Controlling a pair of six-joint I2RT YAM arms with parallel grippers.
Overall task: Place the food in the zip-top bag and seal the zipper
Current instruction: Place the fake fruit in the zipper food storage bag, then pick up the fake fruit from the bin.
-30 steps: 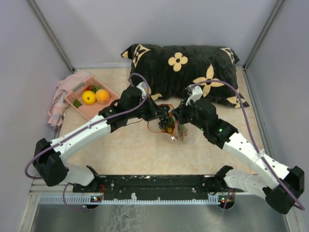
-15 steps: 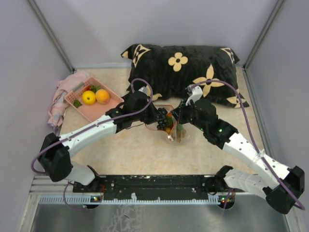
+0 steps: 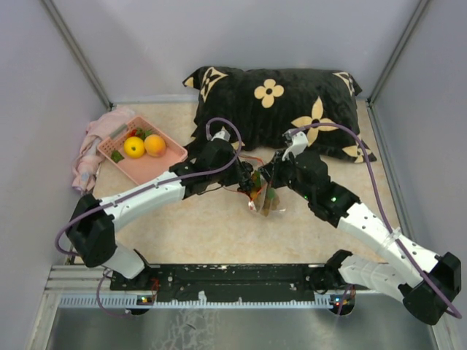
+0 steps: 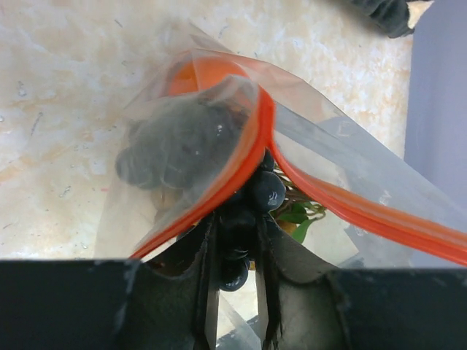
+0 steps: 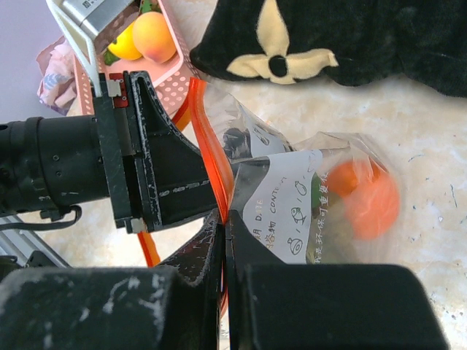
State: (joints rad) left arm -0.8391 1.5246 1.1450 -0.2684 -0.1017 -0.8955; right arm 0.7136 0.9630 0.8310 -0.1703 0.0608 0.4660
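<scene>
The clear zip-top bag [image 3: 264, 203] hangs between both grippers at the table's middle. My left gripper [image 4: 237, 251] is letting go of a cluster of small dark balls [image 4: 252, 195] with green leaves [image 4: 295, 217] in the bag's open mouth. Part of the cluster shows through the plastic. An orange ball [image 4: 208, 73] lies inside the bag. My right gripper [image 5: 225, 219] is shut on the red-orange zipper [image 5: 208, 146] strip and holds one side of the mouth up. The bag [image 5: 292, 204] has a white label. A yellow ball [image 3: 134, 147] and an orange ball [image 3: 155, 144] sit in the pink basket [image 3: 139, 168].
The pink basket stands at the left, with a pink cloth [image 3: 91, 149] beside it. A black pillow with tan flowers [image 3: 277, 102] lies across the back, close behind both grippers. Grey walls close in on the left and right sides.
My left arm has moved down, carrying the dark cluster into the bag's mouth. The bag has shifted a little to the right and toward the front. The right gripper has kept its hold.
</scene>
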